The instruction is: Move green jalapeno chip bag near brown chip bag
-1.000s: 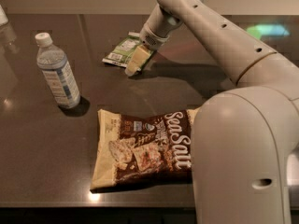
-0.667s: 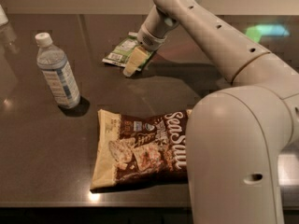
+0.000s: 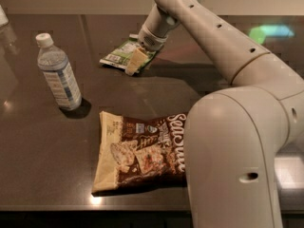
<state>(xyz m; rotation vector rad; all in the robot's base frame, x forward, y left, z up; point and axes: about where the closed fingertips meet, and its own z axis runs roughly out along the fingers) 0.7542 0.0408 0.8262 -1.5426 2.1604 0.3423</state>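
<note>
The green jalapeno chip bag (image 3: 121, 53) lies flat on the dark table at the back centre. My gripper (image 3: 135, 62) is down at the bag's right end, touching or just over it. The brown chip bag (image 3: 140, 151) with "Sea Salt" script lies flat near the table's front edge. Its right part is hidden behind my arm's large near link (image 3: 237, 156). The two bags are well apart, with bare table between them.
A clear water bottle (image 3: 58, 72) with a white cap stands upright at the left, between the two bags' rows. The table's front edge (image 3: 95, 207) runs just below the brown bag. My arm spans the right side of the view.
The gripper has stayed at the green bag's right end, shifting only slightly left. The arm's near link has moved left and covers a little more of the brown bag.
</note>
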